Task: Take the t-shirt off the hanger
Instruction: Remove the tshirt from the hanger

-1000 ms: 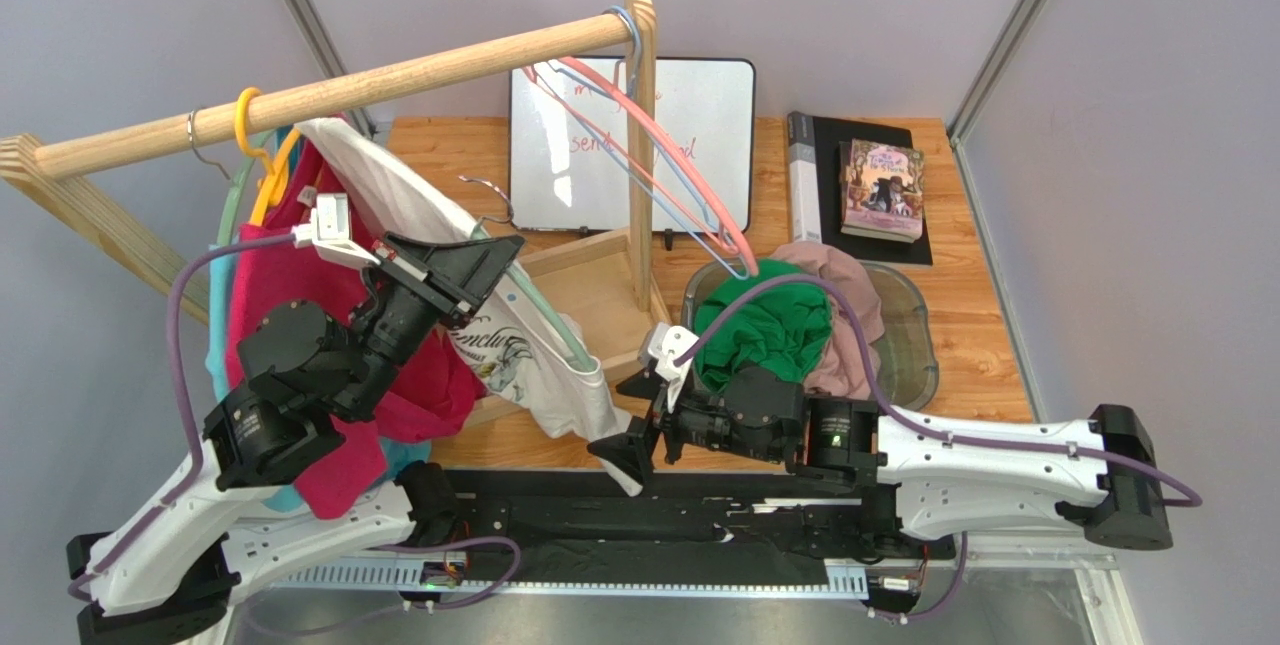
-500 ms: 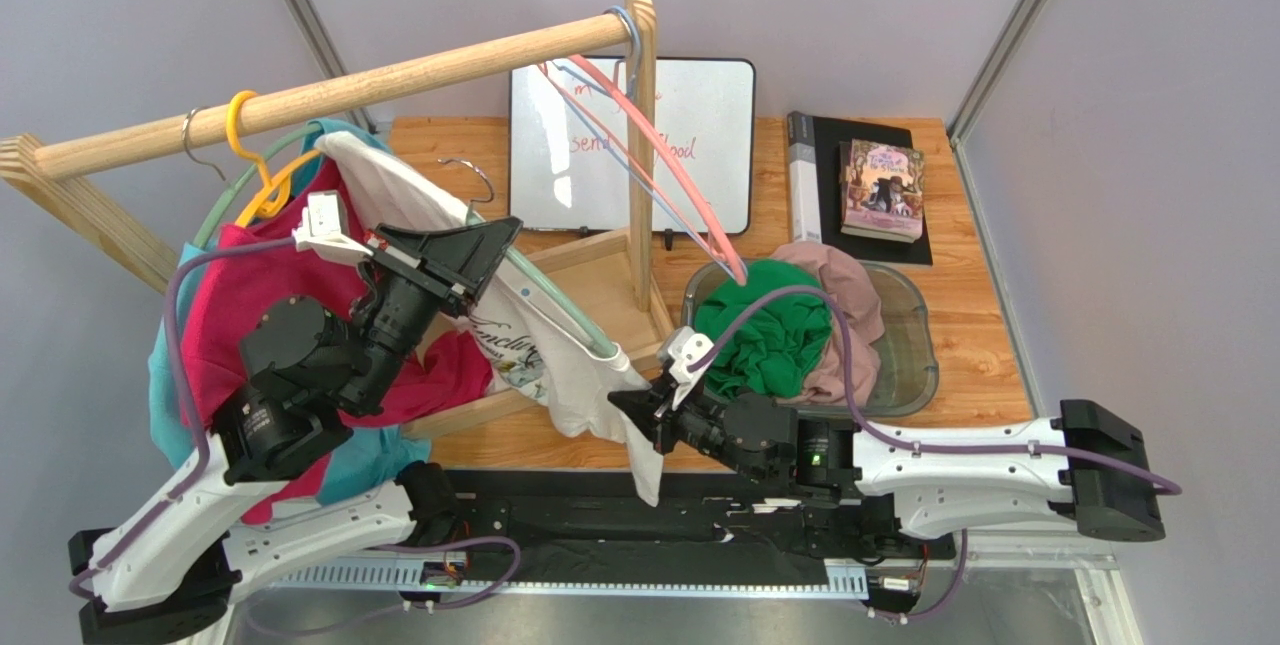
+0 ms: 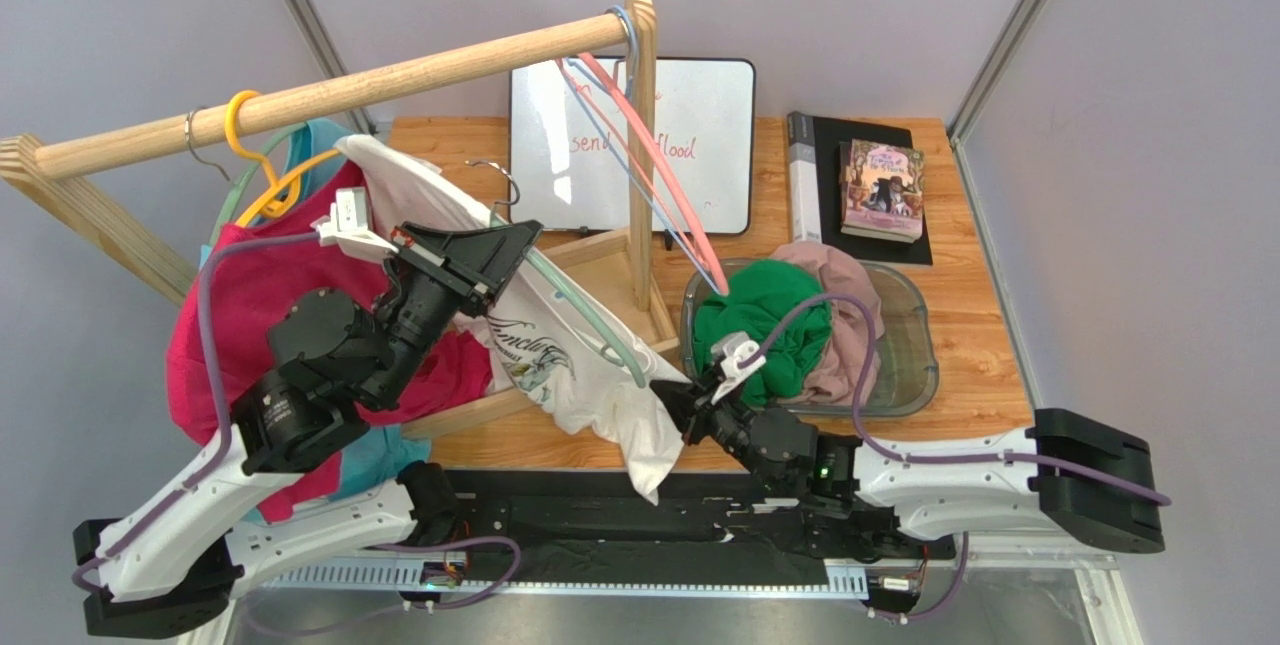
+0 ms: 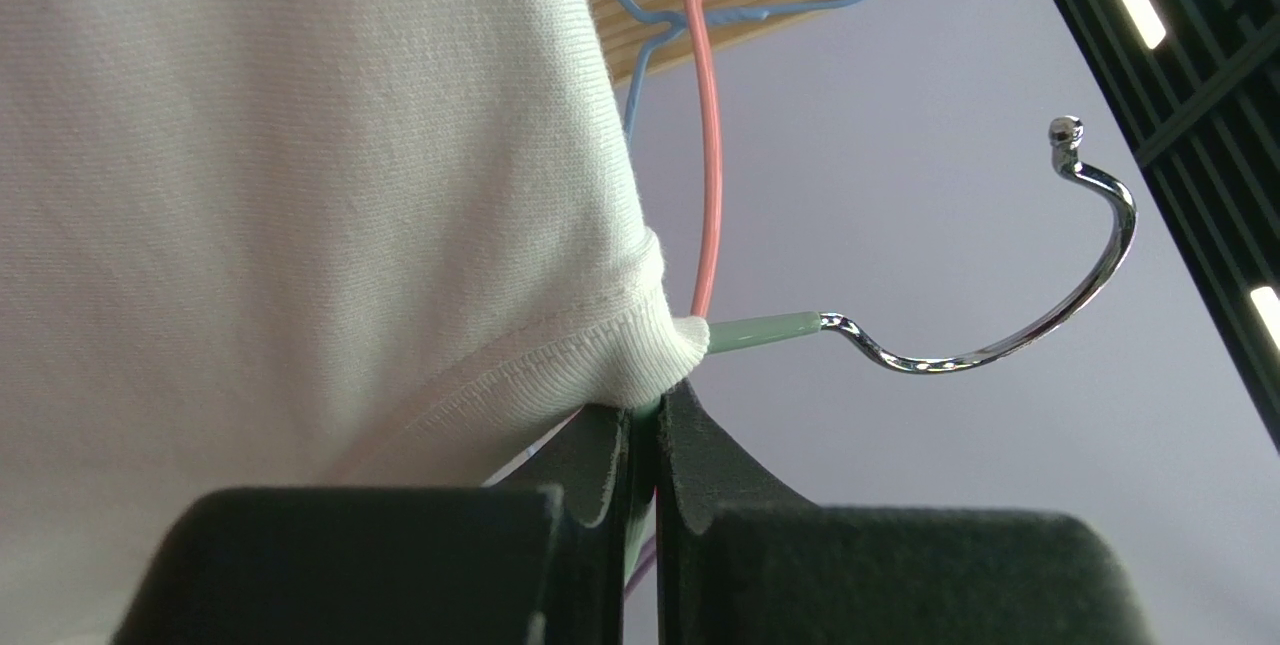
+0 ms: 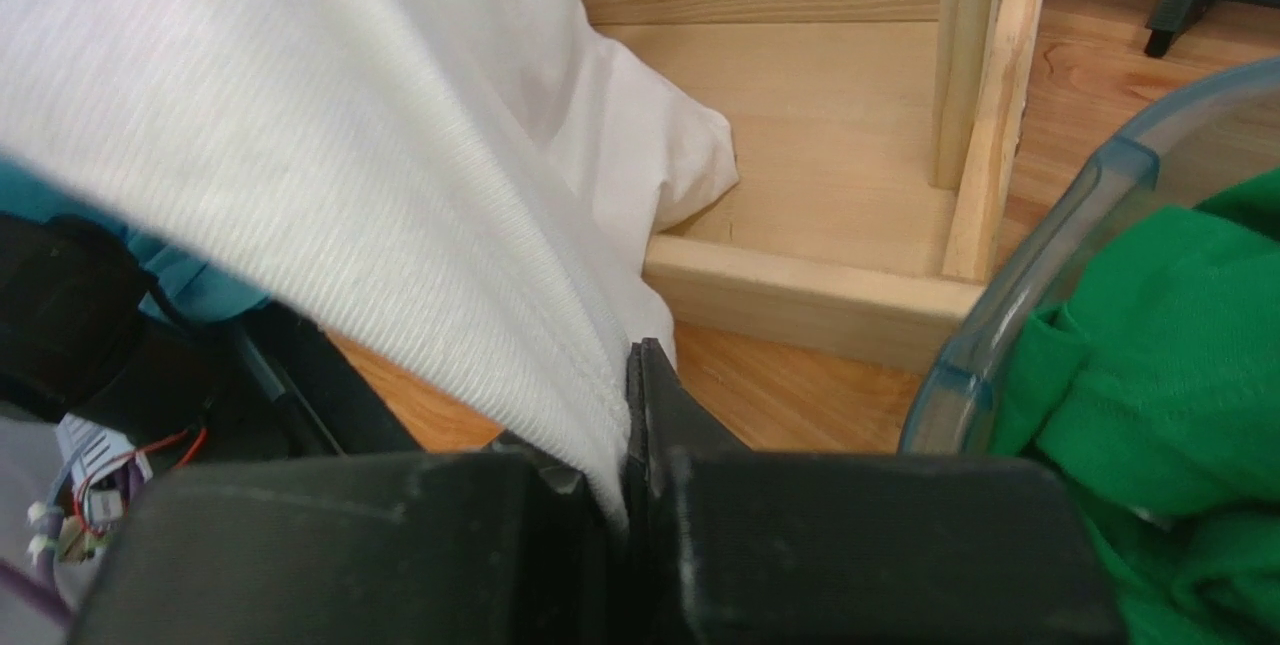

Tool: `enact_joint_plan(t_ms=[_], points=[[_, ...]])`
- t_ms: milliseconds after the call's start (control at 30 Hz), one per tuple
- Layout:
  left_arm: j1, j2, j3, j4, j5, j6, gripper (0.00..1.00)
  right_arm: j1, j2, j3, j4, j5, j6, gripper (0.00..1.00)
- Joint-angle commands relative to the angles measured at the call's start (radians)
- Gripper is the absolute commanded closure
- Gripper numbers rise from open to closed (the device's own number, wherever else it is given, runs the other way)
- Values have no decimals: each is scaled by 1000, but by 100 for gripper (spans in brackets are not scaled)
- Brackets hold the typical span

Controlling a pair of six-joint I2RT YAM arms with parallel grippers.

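T-shirt (image 3: pixel 571 375) edge sits pinched in right gripper (image 5: pixel 631 375) while left gripper (image 4: pixel 646 417) apparently clamps hanger (image 4: pixel 766 327) neck beside collar.

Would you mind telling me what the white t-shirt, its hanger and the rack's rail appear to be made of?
The white t-shirt looks like matte knitted cotton: fine ribbing shows at the collar. The hanger seems smooth pale green plastic or coating, and its hook is shiny metal with bright reflections. The rail is bare light wood, grain visible.
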State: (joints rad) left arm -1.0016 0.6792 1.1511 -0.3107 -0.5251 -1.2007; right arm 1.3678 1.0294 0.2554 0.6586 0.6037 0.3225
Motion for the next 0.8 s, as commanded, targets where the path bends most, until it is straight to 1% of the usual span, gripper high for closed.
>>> enact_joint_plan(t_ms=[0,67,100,133,167,200,233,267,300,333,400,433,500,533,567,600,633,667,700,767], points=[[11,-36,16,174,-29,-51,100,-139,124,96,-57,-158,116,100],[9,-40,16,176,-15,-54,100,-164,174,181,-77,-224,106,100],[8,-38,21,173,-9,-48,100,-164,185,212,-135,-246,87,100],[9,-38,25,144,-3,-45,100,-164,192,290,-192,-257,89,100],[9,-38,28,127,16,-43,100,-164,195,315,-258,-248,101,94],[9,-38,19,116,22,-43,100,-162,180,327,-358,-239,145,83],[9,-38,10,111,28,-42,100,-164,155,321,-390,-234,157,63],[9,-43,-13,113,43,-28,100,-151,126,279,-404,-217,165,56],[9,-43,-25,113,50,-22,100,-141,42,251,-442,-197,168,48],[11,-43,-34,105,60,-19,100,-131,-6,230,-471,-177,167,35],[9,-35,-63,107,73,-7,100,-105,-105,193,-609,-145,164,29],[9,-29,-73,120,94,-5,100,-96,-205,189,-655,-140,161,27],[9,-9,-90,142,120,18,100,-58,-329,183,-849,-102,173,27],[9,0,-88,156,146,29,100,-33,-456,179,-897,-90,182,25],[9,23,-76,154,157,47,100,-26,-518,176,-936,-96,182,24],[9,34,-68,153,171,58,100,-21,-573,176,-983,-120,172,23],[9,43,-61,151,192,70,100,-19,-682,180,-987,-158,152,22],[9,57,-51,150,203,85,100,-19,-716,189,-987,-238,110,21],[9,63,-51,148,214,90,100,-18,-744,208,-985,-278,99,20],[9,71,-56,151,243,93,100,-18,-741,292,-982,-381,61,19]])
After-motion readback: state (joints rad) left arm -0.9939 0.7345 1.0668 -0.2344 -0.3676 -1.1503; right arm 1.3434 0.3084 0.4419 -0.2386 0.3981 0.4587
